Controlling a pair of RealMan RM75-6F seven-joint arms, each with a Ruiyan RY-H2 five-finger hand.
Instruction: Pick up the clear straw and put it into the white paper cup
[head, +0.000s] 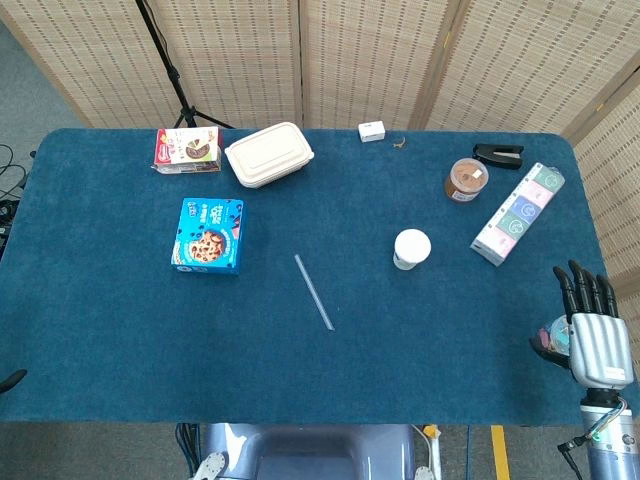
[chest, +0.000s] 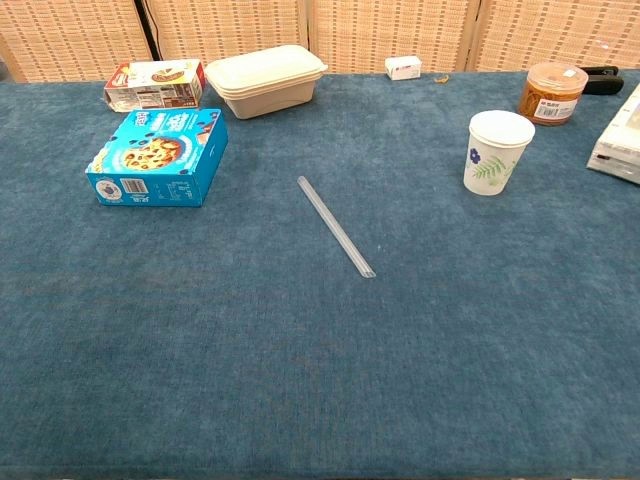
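One hand waits at the table's right edge, fingers spread and empty, while the clear straw lies flat mid-table, left of the upright white paper cup, reachable.

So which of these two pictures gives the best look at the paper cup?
The chest view: the paper cup stands side-on there, showing its wall, a leaf and flower print and its open rim. The head view looks down on the paper cup, so you see mostly the round white top.
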